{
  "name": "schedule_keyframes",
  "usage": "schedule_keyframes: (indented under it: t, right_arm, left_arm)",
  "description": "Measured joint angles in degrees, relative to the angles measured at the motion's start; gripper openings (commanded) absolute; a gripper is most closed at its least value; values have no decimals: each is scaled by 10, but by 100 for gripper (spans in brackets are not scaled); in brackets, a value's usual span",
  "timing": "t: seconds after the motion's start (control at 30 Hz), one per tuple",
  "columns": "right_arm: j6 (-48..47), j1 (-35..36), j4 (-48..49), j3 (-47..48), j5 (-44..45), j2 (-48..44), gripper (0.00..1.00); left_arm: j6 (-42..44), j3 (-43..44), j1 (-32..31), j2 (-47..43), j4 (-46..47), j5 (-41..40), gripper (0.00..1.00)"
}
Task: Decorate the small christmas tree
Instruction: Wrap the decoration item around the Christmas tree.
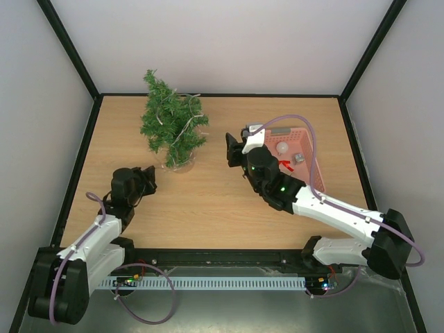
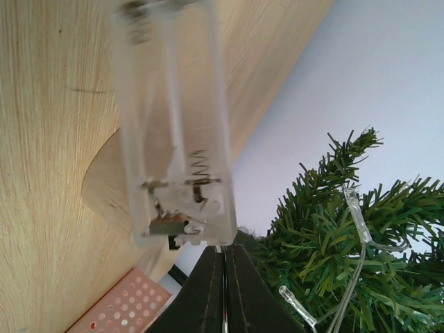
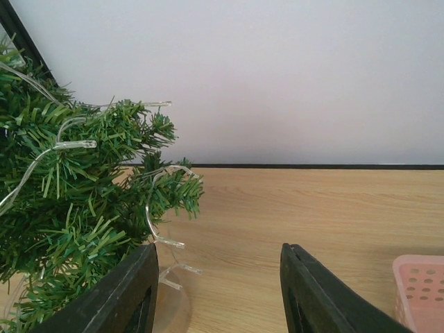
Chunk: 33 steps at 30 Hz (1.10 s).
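Left wrist: blurry, cropped battery box (image 2: 173,125)

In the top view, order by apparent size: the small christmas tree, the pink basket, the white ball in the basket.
1. small christmas tree, only narrowly.
2. pink basket, partly hidden under the right arm, so unsure.
3. white ball, clearly smallest.
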Motion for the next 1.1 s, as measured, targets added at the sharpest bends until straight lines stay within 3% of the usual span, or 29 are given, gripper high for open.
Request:
schedule_keyframes:
  t: [0.3, 0.67, 0.9, 1.1]
  right_arm:
    - [0, 0, 5, -17, 4, -33, 47]
    - [-3, 0, 9, -38, 16, -54, 48]
    - [-5, 0, 12, -41, 20, -65, 48]
    - [-5, 0, 13, -42, 24, -70, 48]
  left_arm:
    - [50, 35, 2, 5, -21, 0, 2]
    - [213, 52, 2, -44, -28, -19, 2]
    - [334, 58, 2, -54, 40, -5, 2]
    - [410, 92, 2, -16, 100, 56, 2]
